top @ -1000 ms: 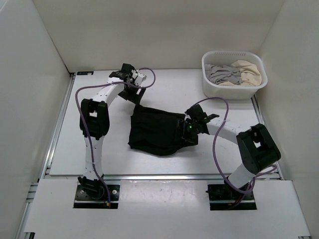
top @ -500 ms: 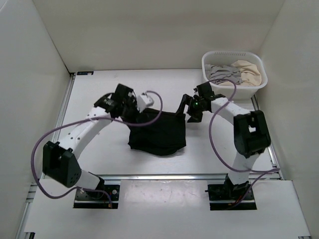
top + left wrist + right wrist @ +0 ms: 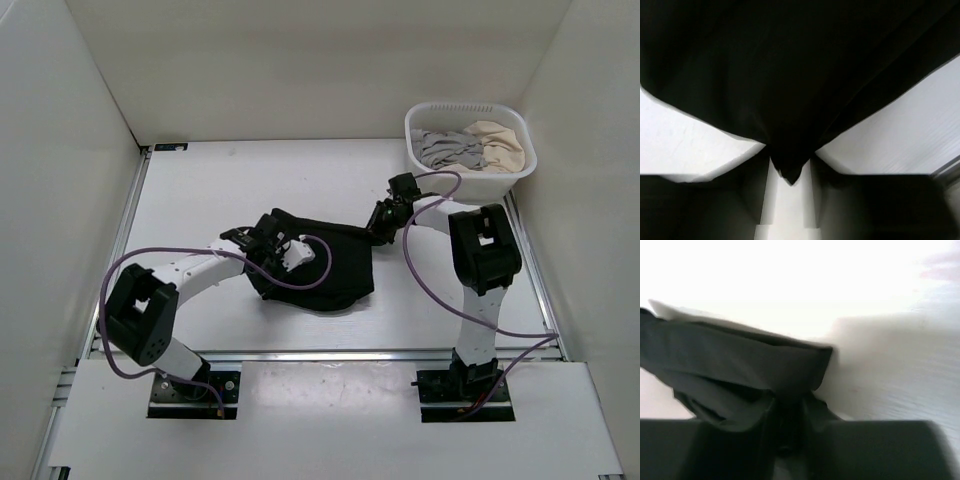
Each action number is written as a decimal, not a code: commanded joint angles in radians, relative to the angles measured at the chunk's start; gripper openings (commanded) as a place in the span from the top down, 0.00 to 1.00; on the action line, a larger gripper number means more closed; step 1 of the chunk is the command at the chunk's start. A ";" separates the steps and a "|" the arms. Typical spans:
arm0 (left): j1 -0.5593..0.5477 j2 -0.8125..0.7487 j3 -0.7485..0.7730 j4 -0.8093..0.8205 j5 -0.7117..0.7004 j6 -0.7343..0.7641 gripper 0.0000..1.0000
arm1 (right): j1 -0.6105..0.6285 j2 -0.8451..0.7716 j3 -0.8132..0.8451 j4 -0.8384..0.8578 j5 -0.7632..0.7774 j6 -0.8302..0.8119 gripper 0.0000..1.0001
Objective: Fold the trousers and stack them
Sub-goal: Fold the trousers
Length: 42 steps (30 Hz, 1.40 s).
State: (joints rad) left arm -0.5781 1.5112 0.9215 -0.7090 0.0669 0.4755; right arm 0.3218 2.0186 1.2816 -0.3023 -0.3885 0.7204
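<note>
The trousers (image 3: 320, 265) lie bunched in the middle of the table (image 3: 200, 190), a black heap well apart from every edge. Bare white surface runs wide across the upper left of the frame. There is less of it at the upper right, where the white basket (image 3: 420, 178) sits in the corner with a grey garment (image 3: 440, 150) and a beige garment (image 3: 495, 145) in it.

The left gripper (image 3: 266, 228) is at the heap's lower left corner, and the right gripper (image 3: 378, 226) at its upper right corner, near the basket. From above, both sets of jaws blend into the black cloth.

The wrist views show more. On the left, a pointed corner of cloth hangs between the fingers (image 3: 751, 192), which press in on either side of it. On the right, the picture is blurred, but a folded edge runs into the narrow gap between the fingers (image 3: 752, 442), pinched there.
</note>
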 commanded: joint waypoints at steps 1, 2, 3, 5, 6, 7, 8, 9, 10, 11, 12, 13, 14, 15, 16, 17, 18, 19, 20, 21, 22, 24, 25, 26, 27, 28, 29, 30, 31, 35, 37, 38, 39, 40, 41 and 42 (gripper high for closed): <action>-0.011 0.007 -0.007 0.065 0.019 -0.029 0.74 | 0.000 0.037 0.002 0.055 0.045 0.099 0.87; -0.011 0.007 -0.016 0.065 0.019 -0.029 0.86 | -0.009 0.037 -0.010 0.069 0.068 0.117 0.91; -0.020 0.007 -0.016 0.065 0.019 -0.029 0.86 | -0.009 0.025 -0.019 0.069 0.098 0.135 0.94; -0.031 -0.017 -0.053 0.065 0.005 -0.017 0.86 | -0.020 -0.007 -0.056 0.106 0.186 0.198 1.00; -0.031 -0.017 -0.067 0.065 -0.009 -0.017 0.86 | -0.032 -0.017 -0.070 0.121 0.203 0.220 1.00; -0.043 -0.029 -0.088 0.065 -0.031 -0.002 0.86 | -0.032 -0.027 -0.085 0.138 0.218 0.259 1.00; -0.043 -0.048 -0.098 0.065 -0.032 0.009 0.86 | -0.041 -0.041 -0.106 0.167 0.241 0.278 1.00; -0.054 -0.057 -0.098 0.065 -0.044 0.009 0.86 | -0.041 -0.041 -0.107 0.178 0.250 0.293 1.00; -0.063 -0.057 -0.110 0.065 -0.055 0.009 0.86 | -0.041 -0.050 -0.107 0.178 0.250 0.306 1.00; -0.075 -0.057 -0.110 0.065 -0.055 0.009 0.85 | -0.041 -0.050 -0.107 0.195 0.263 0.316 1.00; -0.075 -0.057 -0.110 0.065 -0.055 0.009 0.83 | -0.041 -0.050 -0.107 0.195 0.263 0.317 1.00; -0.089 -0.057 -0.119 0.065 -0.055 0.000 0.78 | -0.041 -0.050 -0.096 0.195 0.263 0.317 1.00; -0.098 -0.057 -0.119 0.065 -0.055 0.000 0.72 | -0.032 -0.029 -0.087 0.207 0.263 0.317 1.00; -0.098 -0.057 -0.119 0.065 -0.055 0.000 0.67 | -0.032 -0.020 -0.067 0.189 0.243 0.294 1.00; -0.098 -0.057 -0.109 0.065 -0.064 -0.009 0.58 | -0.032 -0.011 -0.026 0.172 0.232 0.275 0.97; -0.098 -0.048 -0.095 0.065 -0.064 -0.009 0.52 | -0.023 0.000 -0.009 0.148 0.212 0.227 0.78; -0.098 -0.048 -0.095 0.065 -0.078 -0.020 0.40 | -0.023 0.000 0.005 0.135 0.200 0.200 0.67; -0.098 -0.048 -0.078 0.065 -0.088 -0.032 0.30 | -0.014 0.000 0.018 0.123 0.191 0.177 0.54; -0.098 -0.048 -0.053 0.065 -0.088 -0.032 0.23 | -0.013 -0.009 0.037 0.097 0.191 0.125 0.43; -0.098 -0.048 -0.038 0.048 -0.088 -0.032 0.23 | -0.013 -0.009 0.047 0.077 0.174 0.099 0.30; -0.098 -0.057 -0.021 0.037 -0.072 -0.053 0.21 | -0.013 -0.036 0.047 0.059 0.163 0.071 0.26; -0.060 -0.057 0.051 -0.010 -0.029 -0.063 0.21 | -0.013 -0.093 0.059 -0.003 0.163 -0.007 0.22; -0.042 -0.068 0.077 -0.029 0.000 -0.075 0.21 | -0.013 -0.118 0.059 -0.027 0.186 -0.030 0.22; -0.010 -0.068 0.126 -0.044 0.051 -0.084 0.21 | -0.013 -0.144 0.059 -0.052 0.226 -0.079 0.22; 0.006 -0.078 0.149 -0.058 0.074 -0.084 0.21 | -0.013 -0.197 0.059 -0.108 0.252 -0.102 0.21; 0.024 -0.088 0.172 -0.082 0.095 -0.084 0.21 | -0.013 -0.225 0.059 -0.141 0.284 -0.123 0.21; 0.043 -0.088 0.194 -0.083 0.128 -0.093 0.21 | -0.003 -0.251 0.059 -0.171 0.319 -0.166 0.22; 0.088 -0.088 0.230 -0.093 0.140 -0.104 0.21 | 0.012 -0.306 0.059 -0.201 0.356 -0.186 0.24; 0.112 -0.079 0.244 -0.093 0.155 -0.115 0.20 | 0.026 -0.332 0.059 -0.248 0.432 -0.205 0.30; 0.162 -0.016 0.264 -0.081 0.247 -0.149 0.20 | 0.141 -0.428 -0.020 -0.291 0.484 -0.214 0.76; 0.162 0.032 0.255 -0.070 0.273 -0.193 0.20 | 0.177 -0.448 -0.076 -0.276 0.418 -0.147 0.96; 0.162 0.046 0.255 -0.070 0.274 -0.207 0.21 | 0.209 -0.461 -0.108 -0.259 0.392 -0.118 1.00; 0.162 0.056 0.243 -0.070 0.302 -0.216 0.21 | 0.224 -0.471 -0.173 -0.238 0.367 -0.064 1.00; 0.162 0.057 0.228 -0.046 0.303 -0.227 0.21 | 0.240 -0.471 -0.204 -0.219 0.358 -0.037 1.00; 0.162 0.066 0.227 -0.035 0.313 -0.227 0.21 | 0.252 -0.471 -0.231 -0.183 0.349 -0.015 1.00; 0.162 0.066 0.214 -0.026 0.313 -0.227 0.21 | 0.263 -0.471 -0.255 -0.167 0.349 0.003 1.00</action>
State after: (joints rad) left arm -0.4103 1.5829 1.1564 -0.7536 0.3027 0.2867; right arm 0.5705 1.5288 1.1027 -0.4805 -0.0162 0.6365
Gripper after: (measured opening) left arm 0.790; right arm 0.002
